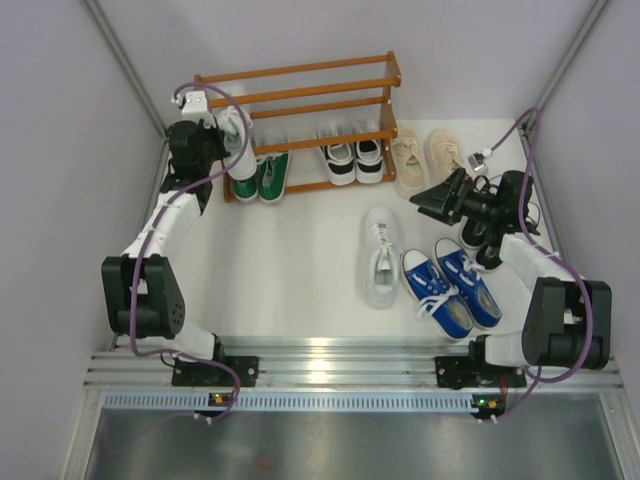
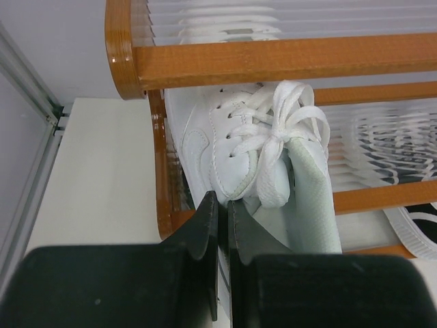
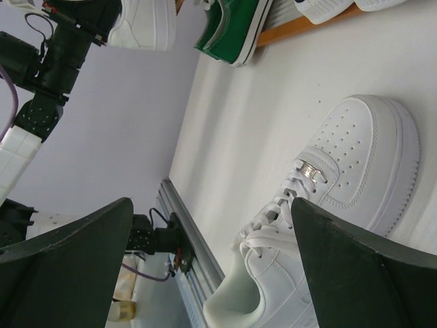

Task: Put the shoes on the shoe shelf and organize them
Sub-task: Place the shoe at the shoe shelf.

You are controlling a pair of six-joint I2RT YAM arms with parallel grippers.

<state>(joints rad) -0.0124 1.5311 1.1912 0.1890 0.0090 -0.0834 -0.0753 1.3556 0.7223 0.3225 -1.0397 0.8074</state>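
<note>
Left gripper [image 2: 218, 205] jaws clamp a white shoe [image 2: 229, 137] at the shoe shelf [image 2: 287, 58]; green pair [image 1: 259, 178], black-and-white pair [image 1: 354, 160] sit inside; blue pair [image 1: 452, 288], beige pair [image 1: 425, 155] wait outside it; right gripper [image 1: 435, 198] jaws gape.

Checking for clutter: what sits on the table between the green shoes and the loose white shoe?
Nothing; bare table between the green shoes and the white shoe, seen in the top view.

The white table [image 1: 300, 260] carries the shelf [image 1: 300, 69] at its far edge. A beige pair [image 1: 425, 158] lies just right of the shelf. A single white shoe [image 1: 381, 257] lies before the shelf's right end. A blue pair [image 1: 452, 288] lies side by side, nearer still and further right.
</note>
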